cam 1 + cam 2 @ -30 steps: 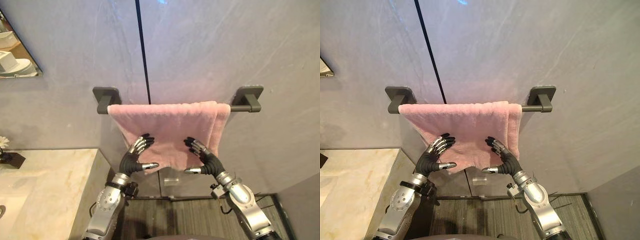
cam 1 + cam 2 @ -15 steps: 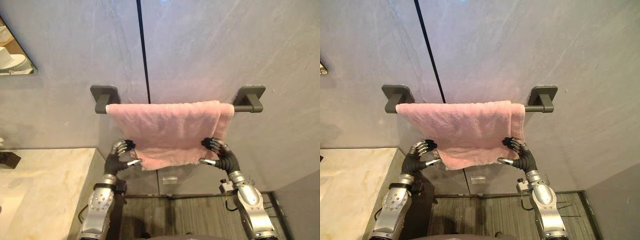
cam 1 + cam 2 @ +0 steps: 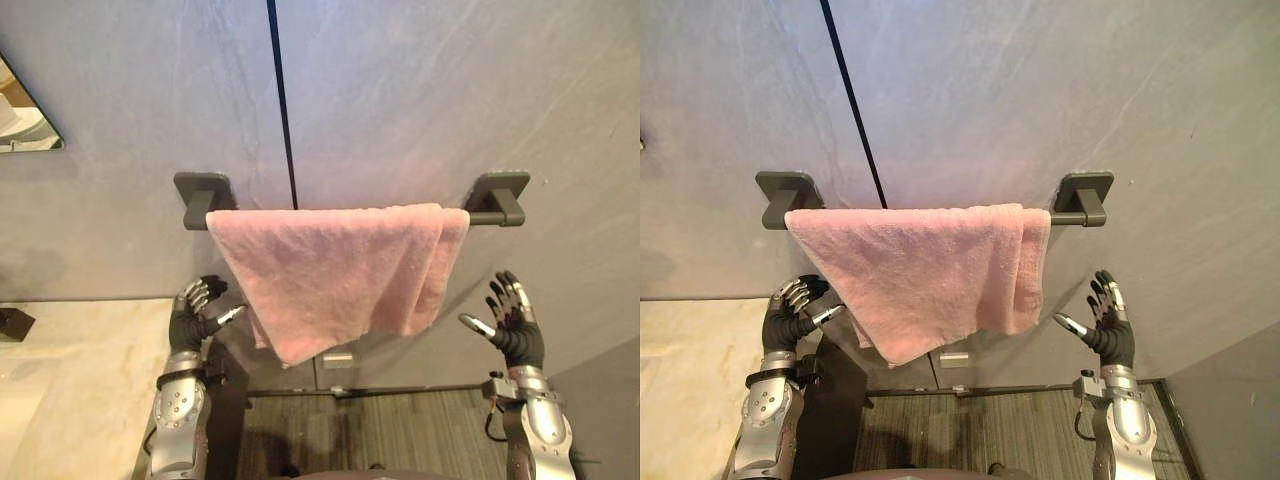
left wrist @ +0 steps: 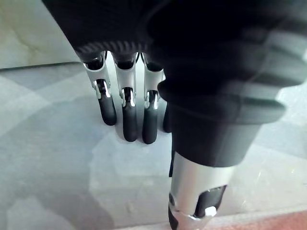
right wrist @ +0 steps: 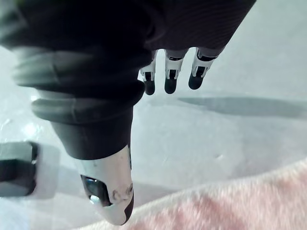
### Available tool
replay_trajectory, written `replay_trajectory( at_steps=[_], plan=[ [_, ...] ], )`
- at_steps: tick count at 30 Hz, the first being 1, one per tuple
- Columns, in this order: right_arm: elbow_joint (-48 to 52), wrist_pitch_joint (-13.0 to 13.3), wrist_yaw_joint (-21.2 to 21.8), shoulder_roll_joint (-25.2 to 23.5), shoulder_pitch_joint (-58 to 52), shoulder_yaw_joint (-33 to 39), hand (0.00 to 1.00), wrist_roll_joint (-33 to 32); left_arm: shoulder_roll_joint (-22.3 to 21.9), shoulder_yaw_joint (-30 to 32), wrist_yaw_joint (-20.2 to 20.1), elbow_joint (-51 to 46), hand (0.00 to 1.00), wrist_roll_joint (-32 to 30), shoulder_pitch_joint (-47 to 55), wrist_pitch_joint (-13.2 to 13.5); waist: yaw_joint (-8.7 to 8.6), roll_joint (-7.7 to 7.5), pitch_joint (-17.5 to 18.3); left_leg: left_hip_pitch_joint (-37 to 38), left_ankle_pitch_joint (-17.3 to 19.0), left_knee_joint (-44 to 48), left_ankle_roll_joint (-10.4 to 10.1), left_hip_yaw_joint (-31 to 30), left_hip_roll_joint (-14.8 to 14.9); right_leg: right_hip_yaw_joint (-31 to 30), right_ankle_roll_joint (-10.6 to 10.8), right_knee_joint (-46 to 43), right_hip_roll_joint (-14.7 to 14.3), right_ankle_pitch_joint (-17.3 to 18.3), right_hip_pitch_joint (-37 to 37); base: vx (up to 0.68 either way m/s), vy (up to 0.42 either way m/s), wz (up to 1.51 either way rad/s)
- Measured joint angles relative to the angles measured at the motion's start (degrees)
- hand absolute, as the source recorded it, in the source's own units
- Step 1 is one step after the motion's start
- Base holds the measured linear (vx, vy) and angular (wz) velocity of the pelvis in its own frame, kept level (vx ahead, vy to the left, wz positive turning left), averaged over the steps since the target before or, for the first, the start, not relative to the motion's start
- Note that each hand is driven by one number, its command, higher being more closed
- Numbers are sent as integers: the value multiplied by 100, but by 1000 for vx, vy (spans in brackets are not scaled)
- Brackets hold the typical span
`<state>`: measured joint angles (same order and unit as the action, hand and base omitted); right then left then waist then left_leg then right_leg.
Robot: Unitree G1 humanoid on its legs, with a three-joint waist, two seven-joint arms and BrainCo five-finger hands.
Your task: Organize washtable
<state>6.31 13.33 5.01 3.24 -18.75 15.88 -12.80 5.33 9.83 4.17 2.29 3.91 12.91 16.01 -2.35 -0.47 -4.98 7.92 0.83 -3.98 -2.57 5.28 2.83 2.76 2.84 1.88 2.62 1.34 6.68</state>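
Left eye view: a pink towel (image 3: 330, 270) is draped over a dark grey towel bar (image 3: 497, 200) fixed to a grey panelled wall (image 3: 420, 90). It covers the bar from the left bracket almost to the right bracket. Its lower edge hangs unevenly, with the lowest corner left of centre and a doubled fold on the right side. The left hand (image 3: 192, 315) is raised just beside the towel's lower left edge and clear of it, fingers loosely bent and holding nothing. The right hand (image 3: 512, 320) is raised near the towel's right fold, apart from it, with fingers spread straight and empty. A marble countertop (image 3: 70, 370) lies at lower left, with a mirror's corner (image 3: 20, 110) above it.

Right eye view: same arrangement. There is a visible gap between each hand and the cloth.

Left wrist view: fingers (image 4: 129, 124) are extended side by side toward the wall, with nothing between them and the thumb (image 4: 196, 191). A strip of pink cloth shows at the frame edge.

Right wrist view: fingers (image 5: 170, 79) are straight and the thumb (image 5: 108, 191) is apart, nothing grasped. The towel lies past the thumb, untouched, and one bracket (image 5: 17, 167) of the bar shows at the side
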Motion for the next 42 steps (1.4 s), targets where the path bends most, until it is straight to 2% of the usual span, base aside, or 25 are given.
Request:
replay_trajectory(
  at_steps=[5, 8, 14, 19, 22, 27, 30, 33, 34, 35, 36, 37, 39, 40, 41, 42],
  plan=[
    [-274, 0, -150, -93, -337, 278, 0, 372, -303, -7, -38, 89, 0, -5, 496, -12, -4, 3, 3, -3, 27, -1, 8, 28, 13, -18, 4, 14, 8, 3, -2, 0, 0, -1],
    [-676, -15, -263, -125, -436, 266, 0, 613, -350, -15, -72, 594, 0, -32, 609, -81, 10, 21, 32, -10, 35, 0, 18, 43, 15, -13, 19, 8, 49, 13, 0, 0, 0, 0],
    [-2011, -51, -543, -81, -356, -31, 0, 1526, -324, -34, -166, 1991, 0, -246, 619, -230, 23, 50, 148, 21, 42, 35, 14, 103, 20, 26, 73, -170, 69, 96, -5, -8, -2, 0],
    [-3452, -143, -601, -17, -168, -285, 0, 1804, -202, -68, -174, 3091, 0, -467, 621, -332, 80, 49, 195, 24, 41, 60, 13, 105, 23, 32, 34, -308, 77, 142, -95, -75, -16, 0],
    [-3952, -243, -590, 85, -159, -312, 0, 2007, -169, -68, -174, 3448, 0, -489, 623, -338, 154, 48, 195, 28, 38, 55, 14, 71, 13, 36, 34, -338, 85, 141, -97, -54, -13, 0],
    [-4351, -276, -589, 282, -64, -528, 0, 2191, -160, -69, -175, 3733, 0, -598, 635, -338, 158, 5, 162, -35, 34, 48, 11, 71, -13, 29, 57, -373, 115, 160, -164, -49, -5, 0],
    [-4386, -286, -598, 283, 150, -754, 0, 2251, -117, -84, -168, 3755, 0, -663, 550, -337, 168, -27, 151, -466, 59, 350, 40, 142, 2, -21, 55, -539, 123, 139, -575, -25, -7, -8],
    [-4361, -340, -597, 275, 484, -1019, 0, 2255, 9, -215, -145, 3564, 0, -682, 229, -346, 209, -47, -13, -1449, 406, 1423, 71, 122, 140, -157, 113, -1120, 64, 183, -1232, -79, -20, 2],
    [-4356, -354, -596, 257, 587, -1022, 0, 2250, 4, -247, -139, 3423, 0, -680, 124, -341, 321, -8, -44, -1698, 434, 1604, 119, 89, 263, -350, 253, -1518, -1, 387, -1429, -49, 14, 32],
    [-4309, -363, -595, 238, 587, -1027, 0, 2243, 12, -351, -125, 3316, 0, -674, 4, -329, 313, -22, -73, -1879, 435, 1832, 120, -78, 245, -593, 329, -2740, 48, 917, -1662, -16, 5, 60],
    [-4287, -360, -594, 218, 545, -1034, 0, 2233, 12, -416, -123, 3252, 0, -671, -24, -327, 304, -24, -81, -1978, 435, 1972, 120, -206, 197, -709, 432, -3290, 115, 1101, -1651, 21, -55, 97],
    [-4289, -362, -595, 201, 509, -1097, 0, 2227, 15, -451, -119, 3141, 0, -666, -42, -315, 321, -124, -49, -2176, 435, 2231, 121, -360, 137, -940, 598, -3820, 199, 1292, -1518, 12, -105, 84],
    [-4286, -360, -589, 201, 571, -1300, 0, 2192, 27, -451, -82, 3097, 0, -605, -36, -292, 382, -305, -45, -2619, 432, 2694, 118, -454, 44, -1381, 784, -4057, 371, 1508, -1106, -102, -217, 72],
    [-4285, -362, -596, 214, 677, -1355, 0, 2182, -4, -445, -23, 3119, 0, -553, -29, -296, 475, -349, -48, -2869, 416, 2918, 92, -511, 42, -1560, 754, -3694, 389, 1766, -839, -340, -389, 58],
    [-4293, -363, -606, 271, 829, -1364, 0, 2160, -92, -448, 6, 3131, 0, -476, -19, -297, 515, -284, -114, -3013, 279, 2940, -114, -648, 126, -1532, 522, -3054, 302, 2093, -582, -367, -349, 30],
    [-4296, -361, -610, 311, 885, -1379, 0, 2121, -175, -458, 16, 3129, 0, -441, 9, -297, 596, -219, -142, -3020, 168, 2806, -205, -684, 181, -1466, 400, -2870, 215, 2193, -534, -352, -299, 22]
  ],
)
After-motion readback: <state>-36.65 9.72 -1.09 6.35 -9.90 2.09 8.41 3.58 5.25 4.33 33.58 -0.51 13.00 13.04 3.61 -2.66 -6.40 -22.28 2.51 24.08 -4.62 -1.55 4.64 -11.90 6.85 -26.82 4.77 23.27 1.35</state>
